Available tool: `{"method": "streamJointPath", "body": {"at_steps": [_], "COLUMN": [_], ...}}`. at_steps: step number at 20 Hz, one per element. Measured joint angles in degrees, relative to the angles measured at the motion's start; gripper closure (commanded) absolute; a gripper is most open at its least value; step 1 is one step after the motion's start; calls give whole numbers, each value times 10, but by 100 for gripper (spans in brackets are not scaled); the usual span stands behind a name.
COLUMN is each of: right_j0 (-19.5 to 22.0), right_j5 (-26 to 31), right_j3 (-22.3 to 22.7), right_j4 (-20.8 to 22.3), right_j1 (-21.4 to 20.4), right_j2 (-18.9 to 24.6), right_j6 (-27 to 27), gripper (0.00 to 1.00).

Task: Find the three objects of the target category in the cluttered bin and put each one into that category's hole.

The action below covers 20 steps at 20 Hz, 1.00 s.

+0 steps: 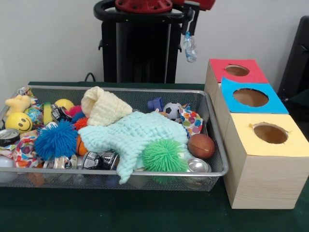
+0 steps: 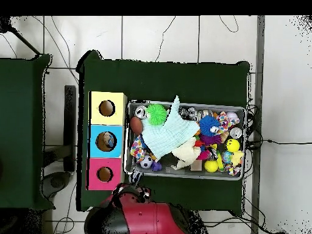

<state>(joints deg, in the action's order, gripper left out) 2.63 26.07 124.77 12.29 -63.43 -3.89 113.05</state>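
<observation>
Green table (image 1: 145, 212), tool (image 1: 189, 46) above bin (image 1: 212, 140).

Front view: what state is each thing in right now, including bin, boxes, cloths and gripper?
bin: full, cluttered
mint cloth: spread over toys, one corner over the near rim
cream cloth: bunched on the pile
hole in the red top: open
blue-topped box's hole: open
yellow-topped box's hole: open, torn edge
gripper: raised behind the bin, holding a clear plastic bottle

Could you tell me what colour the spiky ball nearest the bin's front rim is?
Bright green spiky ball; front view shows it best.
</observation>
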Motion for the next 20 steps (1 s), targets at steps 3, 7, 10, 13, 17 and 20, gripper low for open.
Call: {"method": "streamJointPath", "body": {"at_steps": [3, 7, 10, 13, 17, 20], "right_j0": [-26, -71, -101, -123, -147, -163], "right_j5": [0, 0, 0, 0, 0, 0], "right_j3": [-12, -37, -55, -69, -88, -102], "right_j4": [-12, -30, -43, -58, -78, -93], "right_j1": [14, 36, 51, 63, 78, 90], "right_j2": [-7, -24, -39, -52, -69, -83], "right_j6": [2, 11, 24, 40, 61, 75], "gripper": [100, 100, 100, 100, 100, 100]}}
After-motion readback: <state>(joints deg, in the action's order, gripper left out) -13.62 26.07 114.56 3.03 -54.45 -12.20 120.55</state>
